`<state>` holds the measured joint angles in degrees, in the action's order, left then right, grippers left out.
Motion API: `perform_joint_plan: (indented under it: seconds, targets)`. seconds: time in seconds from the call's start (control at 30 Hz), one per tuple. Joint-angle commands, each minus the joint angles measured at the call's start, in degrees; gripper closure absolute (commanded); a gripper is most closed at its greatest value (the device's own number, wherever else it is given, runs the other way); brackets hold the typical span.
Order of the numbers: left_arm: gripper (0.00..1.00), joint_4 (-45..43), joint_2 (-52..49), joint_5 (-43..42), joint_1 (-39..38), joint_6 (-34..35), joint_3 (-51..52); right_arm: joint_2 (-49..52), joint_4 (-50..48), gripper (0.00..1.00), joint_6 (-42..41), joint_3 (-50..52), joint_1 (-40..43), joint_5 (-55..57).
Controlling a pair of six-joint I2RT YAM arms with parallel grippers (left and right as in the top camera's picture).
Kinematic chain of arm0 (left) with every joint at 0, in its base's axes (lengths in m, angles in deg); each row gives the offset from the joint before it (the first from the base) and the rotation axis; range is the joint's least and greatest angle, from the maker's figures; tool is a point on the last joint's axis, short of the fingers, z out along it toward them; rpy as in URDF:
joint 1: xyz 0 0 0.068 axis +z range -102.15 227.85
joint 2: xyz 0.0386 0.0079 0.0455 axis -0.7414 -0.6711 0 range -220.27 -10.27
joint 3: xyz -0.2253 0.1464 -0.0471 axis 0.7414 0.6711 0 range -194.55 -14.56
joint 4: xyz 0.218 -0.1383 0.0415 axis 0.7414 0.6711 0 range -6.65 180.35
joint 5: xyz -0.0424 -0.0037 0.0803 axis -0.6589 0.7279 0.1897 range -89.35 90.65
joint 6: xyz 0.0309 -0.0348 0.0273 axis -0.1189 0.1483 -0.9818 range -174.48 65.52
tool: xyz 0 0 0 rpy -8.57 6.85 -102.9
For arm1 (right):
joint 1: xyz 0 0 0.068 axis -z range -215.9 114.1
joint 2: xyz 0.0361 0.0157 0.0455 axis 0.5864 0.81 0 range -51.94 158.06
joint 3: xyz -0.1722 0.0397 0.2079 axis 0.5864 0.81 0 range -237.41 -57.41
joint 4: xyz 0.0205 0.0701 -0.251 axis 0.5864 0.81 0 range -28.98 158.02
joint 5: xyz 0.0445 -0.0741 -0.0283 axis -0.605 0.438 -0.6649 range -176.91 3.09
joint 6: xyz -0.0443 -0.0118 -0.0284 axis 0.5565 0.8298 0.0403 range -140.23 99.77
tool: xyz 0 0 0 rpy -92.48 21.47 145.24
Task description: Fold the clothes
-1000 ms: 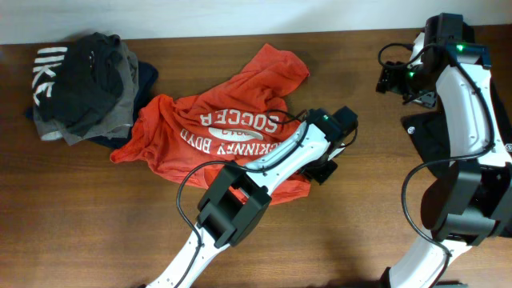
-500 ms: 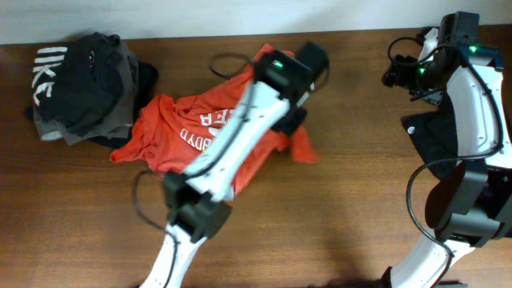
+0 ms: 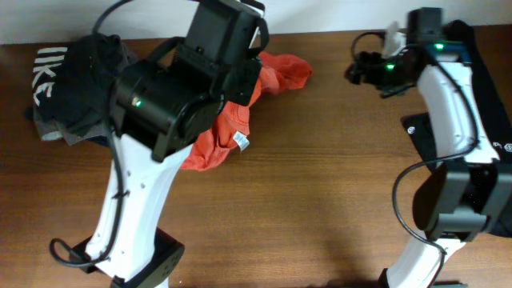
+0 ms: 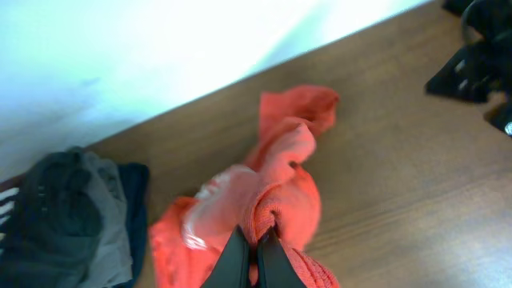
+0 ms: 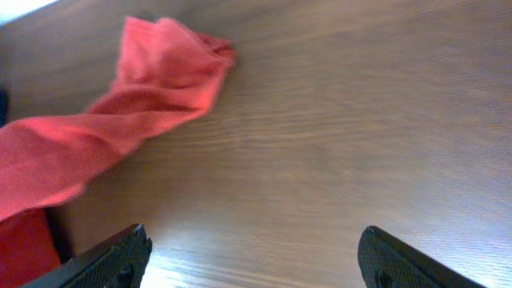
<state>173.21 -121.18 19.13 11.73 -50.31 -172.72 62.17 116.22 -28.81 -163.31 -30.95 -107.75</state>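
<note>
As the left gripper (image 4: 254, 242) pinches a bunched fold of the red-orange T-shirt (image 3: 282, 72), its two dark fingers pressed tight together on the cloth, the garment hangs gathered into a rope above the middle of the bench (image 3: 320, 200), close to the far edge. One end of the T-shirt trails on the wood towards that far edge, and a crumpled lower part lies nearer the centre, where a small white tag (image 3: 240, 142) shows. From overhead, the bulky left arm (image 3: 160, 104) covers much of the cloth and hides its own fingers.

The right gripper (image 5: 252, 240) hovers with its jaws spread wide and nothing between them, over bare wood near the far right corner. In the right wrist view the trailing end of the T-shirt lies up and to the left of the spread fingers, apart from both.

A pile of dark clothes (image 3: 64, 80), black and grey with white lettering on one piece, sits at the far left corner, just beside the T-shirt.
</note>
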Motion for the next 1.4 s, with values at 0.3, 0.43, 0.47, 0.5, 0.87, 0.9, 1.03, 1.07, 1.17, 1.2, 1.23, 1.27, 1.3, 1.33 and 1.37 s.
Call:
perform_joint_plan:
  seconds: [0.3, 0.43, 0.47, 0.5, 0.87, 0.9, 1.03, 1.07, 1.17, 1.2, 1.23, 1.27, 1.3, 1.33, 1.37]
  targets:
    - [0.99, -0.8, 5.3, 10.8, 0.3, 0.1, -0.5, 12.6, -4.4, 0.18, -2.6, 0.3, -4.2, -9.5]
    - [0.99, -4.3, 6.5, 14.6, 0.3, 0.1, -0.5, 13.6, -4.2, 0.18, -2.2, 0.3, -6.1, -10.1]
    - [0.99, -5.7, 6.7, 15.5, 0.3, 0.1, -0.5, 13.6, -4.1, 0.18, -2.2, 0.3, -6.5, -10.3]
    - [0.99, -9.4, 7.0, 16.6, 0.3, -1.2, -0.5, 13.5, -4.0, 0.18, -2.1, 0.3, -7.2, -11.0]
    - [0.99, -33.7, 7.0, 16.6, 0.3, -11.2, -0.5, 11.1, 5.0, 0.26, 12.1, 0.3, -7.5, -21.8]
    - [0.99, -33.7, 7.0, 16.7, 0.3, -11.2, -0.5, 10.4, 5.9, 0.26, 14.1, 0.3, -7.6, -22.5]
    - [0.99, -33.7, 6.7, 16.7, 0.3, -11.2, -0.2, 6.1, 10.6, 0.26, 21.9, 0.3, -7.7, -22.9]
    - [0.99, -33.7, 6.6, 16.7, 0.3, -11.2, -0.1, 5.3, 11.5, 0.26, 23.2, 0.3, -7.9, -22.7]
    - [0.99, -33.8, 6.4, 16.7, 0.3, -11.6, -0.1, 3.9, 13.9, 0.26, 26.3, 0.3, -9.3, -22.0]
    - [0.99, -33.9, 6.4, 16.7, 0.3, -11.6, -0.1, 3.9, 14.4, 0.26, 26.7, 0.3, -9.9, -22.0]
    - [0.99, -33.9, 6.4, 16.7, 0.3, -11.6, -0.1, 3.9, 15.0, 0.26, 27.4, 0.3, -10.8, -22.0]
    - [0.99, -33.9, 6.4, 16.7, 0.3, -11.9, -0.1, 4.0, 15.5, 0.26, 28.0, 0.4, -11.7, -22.0]
    - [0.99, -33.9, 6.4, 16.7, 0.3, -12.1, -0.1, 4.0, 15.6, 0.27, 28.3, 0.7, -12.9, -21.9]
    - [0.99, -33.9, 6.4, 16.7, 0.3, -12.7, -0.1, 4.0, 15.6, 0.27, 28.3, 1.0, -14.3, -21.6]
    - [0.99, -33.9, 6.4, 16.8, 0.3, -12.9, -0.1, 4.0, 15.6, 0.27, 28.3, 1.2, -15.6, -20.8]
